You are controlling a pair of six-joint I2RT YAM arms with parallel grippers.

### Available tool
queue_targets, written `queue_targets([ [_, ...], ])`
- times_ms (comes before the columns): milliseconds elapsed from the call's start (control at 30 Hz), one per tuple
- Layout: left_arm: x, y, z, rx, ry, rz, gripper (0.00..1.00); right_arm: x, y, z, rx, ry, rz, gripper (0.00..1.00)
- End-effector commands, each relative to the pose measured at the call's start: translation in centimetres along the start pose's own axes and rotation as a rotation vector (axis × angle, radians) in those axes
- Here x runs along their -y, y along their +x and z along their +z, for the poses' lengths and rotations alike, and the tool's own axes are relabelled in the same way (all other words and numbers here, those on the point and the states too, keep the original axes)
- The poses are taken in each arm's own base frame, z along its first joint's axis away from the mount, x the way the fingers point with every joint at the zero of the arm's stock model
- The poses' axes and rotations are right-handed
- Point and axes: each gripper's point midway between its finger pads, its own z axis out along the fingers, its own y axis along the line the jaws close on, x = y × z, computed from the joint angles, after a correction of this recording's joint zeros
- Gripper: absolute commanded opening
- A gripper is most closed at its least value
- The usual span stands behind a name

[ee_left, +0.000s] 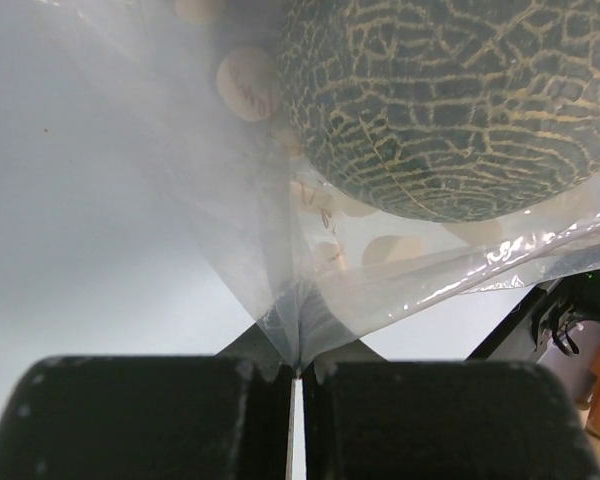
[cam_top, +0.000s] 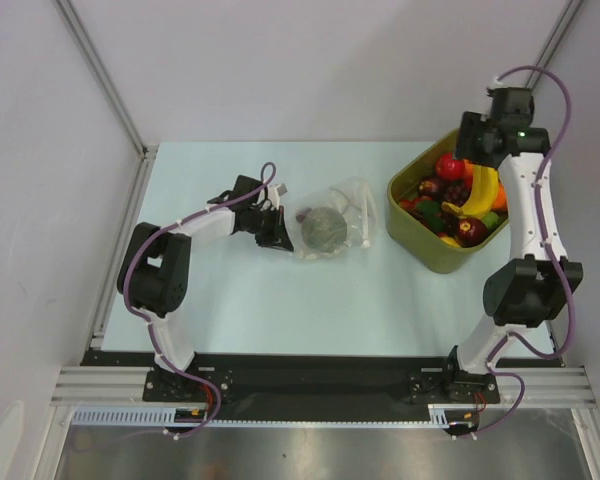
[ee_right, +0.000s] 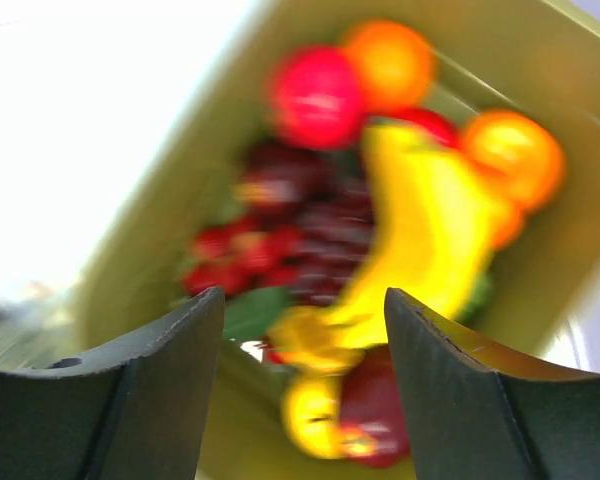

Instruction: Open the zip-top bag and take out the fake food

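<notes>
The clear zip-top bag (cam_top: 338, 225) lies on the pale table, holding a grey-green netted melon (cam_top: 324, 228) and a small dark purple piece (cam_top: 303, 213). My left gripper (cam_top: 277, 232) is shut on the bag's left edge; in the left wrist view the film (ee_left: 280, 290) runs pinched between the closed fingers (ee_left: 150, 420), with the melon (ee_left: 450, 100) just beyond. My right gripper (cam_top: 477, 150) is open and empty above the olive-green tub (cam_top: 420, 250). The blurred right wrist view shows the yellow banana (ee_right: 420, 240), dark purple pieces (ee_right: 310, 215) and red and orange fruits in the tub.
The olive-green tub of toy fruit (cam_top: 460, 200) stands at the back right of the table. Aluminium frame posts (cam_top: 100, 70) rise at the back left and back right. The table's near edge meets a black rail (cam_top: 320, 375) with both arm bases.
</notes>
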Motion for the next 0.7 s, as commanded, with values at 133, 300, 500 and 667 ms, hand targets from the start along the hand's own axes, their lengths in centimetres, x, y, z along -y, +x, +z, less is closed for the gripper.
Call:
queue_targets([
  [133, -0.8, -0.2, -0.8, 0.013, 0.003, -0.006, 0.00, -13.7, 1.6, -5.2, 0.087, -0.367, -0.193, 0.65],
  [300, -1.5, -0.2, -1.3, 0.020, -0.007, -0.015, 0.00, -18.6, 6.8, -5.8, -0.015, -0.481, -0.220, 0.54],
  [500, -2.3, 0.1, -1.7, 0.011, -0.024, -0.011, 0.00, -20.6, 12.6, -5.3, -0.124, -0.496, -0.282, 0.49],
  [667, -2.5, 0.1, -1.8, 0.010, -0.027, -0.011, 0.01, -22.3, 14.8, -5.3, -0.150, -0.544, -0.306, 0.48],
])
